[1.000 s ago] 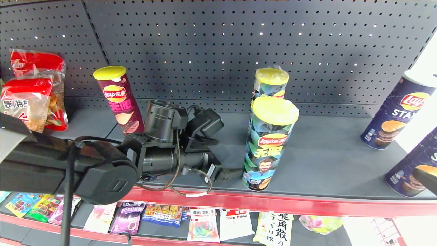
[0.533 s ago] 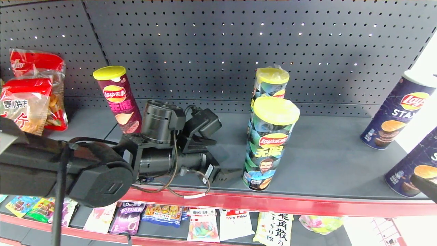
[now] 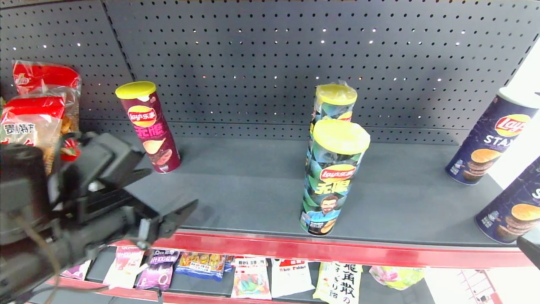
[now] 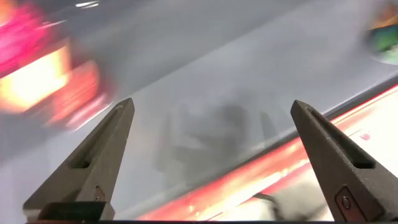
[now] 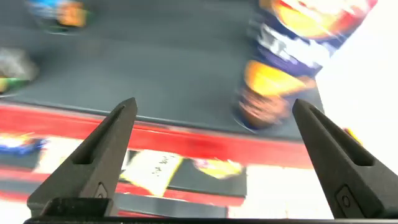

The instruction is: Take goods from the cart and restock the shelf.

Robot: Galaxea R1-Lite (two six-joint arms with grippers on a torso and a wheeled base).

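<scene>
Shelf front (image 3: 253, 236) carries the green chip can (image 3: 333, 177) upright, well right of the left hand (image 4: 211, 106), spread wide and empty; right hand (image 5: 214, 104), equally wide, faces a blue can (image 5: 292, 62).

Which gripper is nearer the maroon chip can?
Left. The left gripper is at the shelf edge in front of the maroon can; the right gripper is far right, near the blue cans.

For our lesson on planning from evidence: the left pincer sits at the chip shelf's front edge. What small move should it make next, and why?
Probably draw the left pincer off the shelf towards the cart. It is open and holds nothing, and the nearest green can stands upright, apart from it, so nothing is left to place.
</scene>
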